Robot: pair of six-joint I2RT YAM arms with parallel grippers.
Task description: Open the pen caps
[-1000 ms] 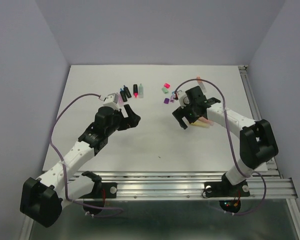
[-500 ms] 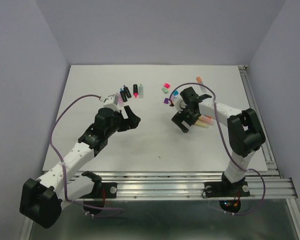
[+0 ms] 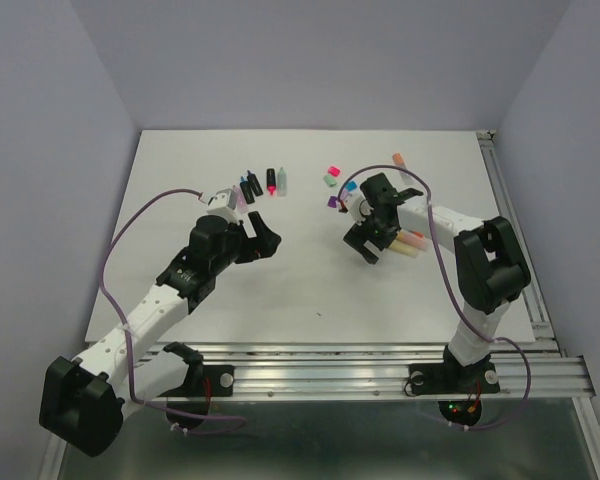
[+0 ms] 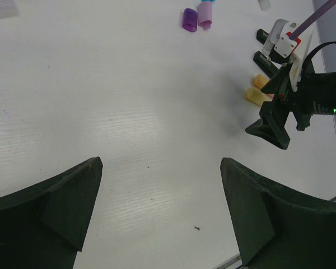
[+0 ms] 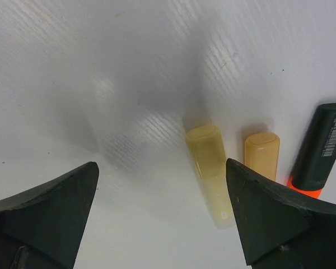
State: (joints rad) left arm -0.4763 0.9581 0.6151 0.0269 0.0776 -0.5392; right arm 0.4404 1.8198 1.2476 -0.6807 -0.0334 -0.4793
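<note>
I'm looking down at the white surface (image 3: pixel 310 290), with both arms reaching over it. The left arm (image 3: pixel 150 310) stretches toward the left-centre. The right arm (image 3: pixel 485 265) bends back in toward the middle.

The left end effector (image 4: pixel 159 165) hangs above bare surface with its jaws spread wide and nothing between them. The right end effector (image 5: pixel 161 165) is equally wide and empty, held low over the surface.

At the right end effector lie three pens, side by side and close together: a pale yellow pen (image 5: pixel 208 168), a pale orange pen (image 5: pixel 261 154), and a black-barrelled pen (image 5: pixel 319 143) with an orange end. The pale yellow one sits between the open fingers.

A second cluster of pens (image 3: pixel 260 183), mostly black-barrelled with one showing a pink end, lies just beyond the left end effector.

Loose caps are scattered beyond the right end effector: a pink cap (image 3: pixel 332 170), a green cap (image 3: pixel 330 181), a blue cap (image 3: pixel 351 186) and a purple cap (image 3: pixel 333 201), near one another and all lying on the surface.
</note>
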